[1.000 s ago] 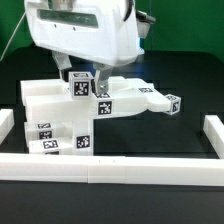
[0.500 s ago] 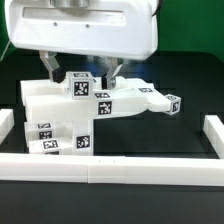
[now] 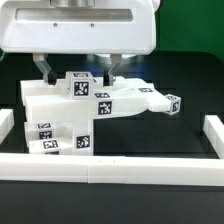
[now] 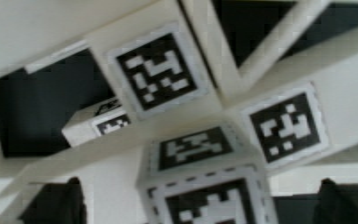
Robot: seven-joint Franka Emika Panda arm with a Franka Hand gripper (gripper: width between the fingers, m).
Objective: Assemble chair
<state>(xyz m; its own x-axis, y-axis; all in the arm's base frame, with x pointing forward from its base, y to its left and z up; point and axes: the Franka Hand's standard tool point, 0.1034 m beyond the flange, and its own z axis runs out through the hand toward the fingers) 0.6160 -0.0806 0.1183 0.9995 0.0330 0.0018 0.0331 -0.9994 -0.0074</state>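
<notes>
Chair [image 3: 50, 98] parts carry b/w square tags [image 4: 158, 68] (hand [image 3: 77, 70] spread above).

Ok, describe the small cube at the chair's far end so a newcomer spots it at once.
Find the white chair on the black table. A flat panel reaches from it toward the exterior view's right; the cube caps its tip. It alone sits apart from the stacked tagged blocks.

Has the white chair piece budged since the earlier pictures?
No. The chair sits just where it was, measured against the front border rail in the exterior view.
</notes>
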